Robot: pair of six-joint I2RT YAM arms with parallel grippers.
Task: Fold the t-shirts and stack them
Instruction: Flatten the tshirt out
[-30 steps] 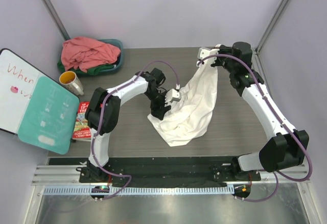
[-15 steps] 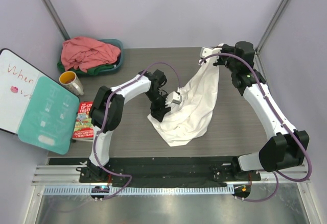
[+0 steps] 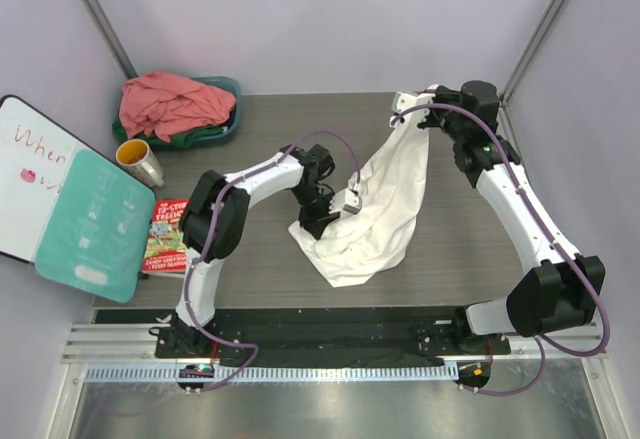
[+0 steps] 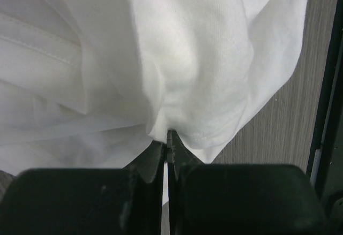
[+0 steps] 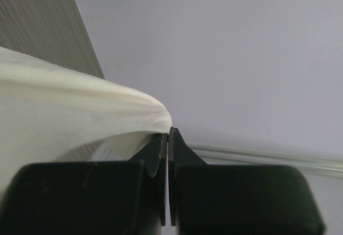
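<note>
Left gripper (image 4: 167, 137) is pinched shut on a low fold of the white cotton t-shirt (image 3: 385, 209). Right gripper (image 5: 168, 130) clamps its far corner, raised. Shirt drapes onto the grey wood-grain table (image 3: 470, 249). Spread both grips evenly, light tension, then lay flat.

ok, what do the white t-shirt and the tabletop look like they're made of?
White t-shirt: soft matte knit cloth, probably cotton; fine ribbed texture, stitched hem, limp folds. Tabletop: grey-brown wood grain, matte, possibly laminate; straight parallel streaks.
</note>
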